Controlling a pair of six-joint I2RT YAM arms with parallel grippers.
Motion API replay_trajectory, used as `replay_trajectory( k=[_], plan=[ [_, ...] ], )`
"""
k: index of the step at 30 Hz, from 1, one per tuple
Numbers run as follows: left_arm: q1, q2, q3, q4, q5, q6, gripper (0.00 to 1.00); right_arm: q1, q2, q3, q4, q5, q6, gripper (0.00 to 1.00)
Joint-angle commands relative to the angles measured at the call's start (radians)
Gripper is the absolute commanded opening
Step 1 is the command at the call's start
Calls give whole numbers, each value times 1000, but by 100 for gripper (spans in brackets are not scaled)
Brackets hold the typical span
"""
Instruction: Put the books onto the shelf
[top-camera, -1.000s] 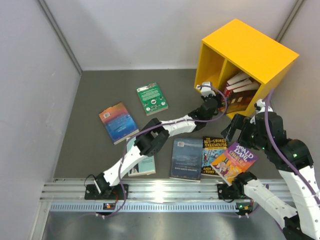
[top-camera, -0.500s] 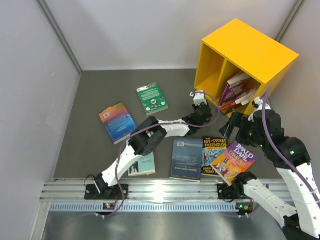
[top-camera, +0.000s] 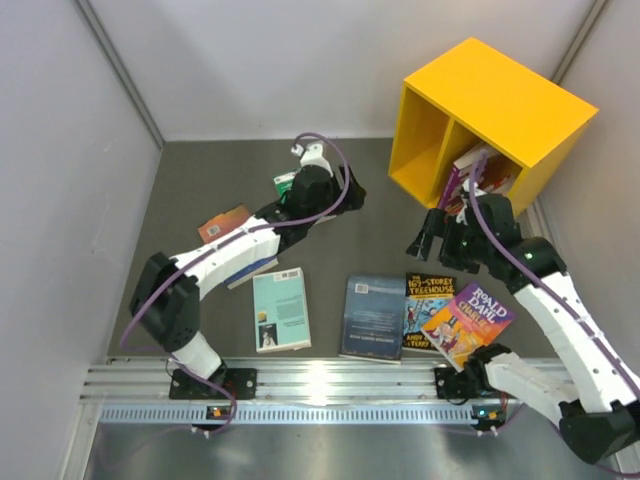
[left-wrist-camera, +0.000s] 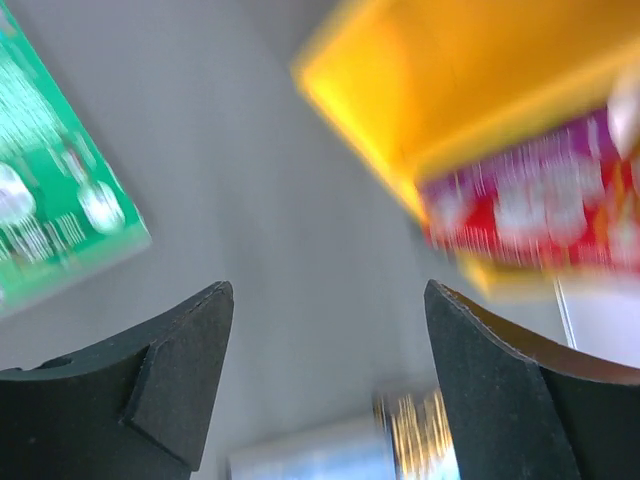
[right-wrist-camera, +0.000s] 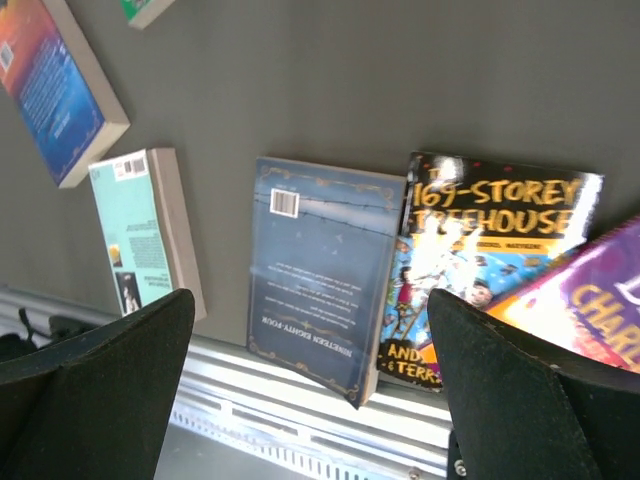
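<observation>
My left arm (top-camera: 215, 260) rises from its base to an elbow folded far out on the left. From there the forearm runs diagonally up and to the right, ending at a wrist carried high over the back of the table, with a purple cable looped over it. The left gripper (left-wrist-camera: 328, 385) points mostly sideways to the right, tipped a little down, its jaws spread wide and both black fingers (left-wrist-camera: 170, 390) clear in the wrist view. My right arm (top-camera: 570, 320) swings out to the right, then bends back in toward the centre. The right gripper (right-wrist-camera: 315, 395) is tipped down and to the left, jaws fully apart.
</observation>
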Motion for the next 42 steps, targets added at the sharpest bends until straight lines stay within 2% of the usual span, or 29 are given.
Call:
replay_trajectory(
  k=[1,2,8,9,11,18,26,32,36,39,40,42],
  plan=[
    [-31,-64,-114,-235,296,-37,82,-11,73,-29,124,-126,-3,100],
    [-34,-73,-156,-273,377,-47,84,-11,119,-39,132,-166,-9,100],
    [-69,-145,-341,-321,589,-66,91,16,242,-139,153,-234,-37,100],
    [-72,-160,-361,-321,640,-66,94,27,251,-179,158,-239,-37,100],
    [-81,-177,-410,-327,655,-66,96,41,270,-252,173,-242,-32,100],
    [-112,-196,-496,-307,661,-100,98,93,294,-473,411,-338,54,100],
    [-210,-84,-559,-74,668,-244,98,167,391,-594,608,-381,106,100],
    [-264,-32,-608,119,623,-403,98,214,432,-654,679,-378,128,100],
    [-264,-53,-668,190,565,-472,88,237,446,-699,713,-375,137,100],
    [-264,-87,-671,173,521,-477,77,251,452,-727,738,-392,144,98],
    [-262,-96,-673,172,508,-477,70,251,451,-730,738,-395,141,97],
    [-262,-122,-677,172,476,-479,63,259,440,-736,738,-400,143,89]
  ],
)
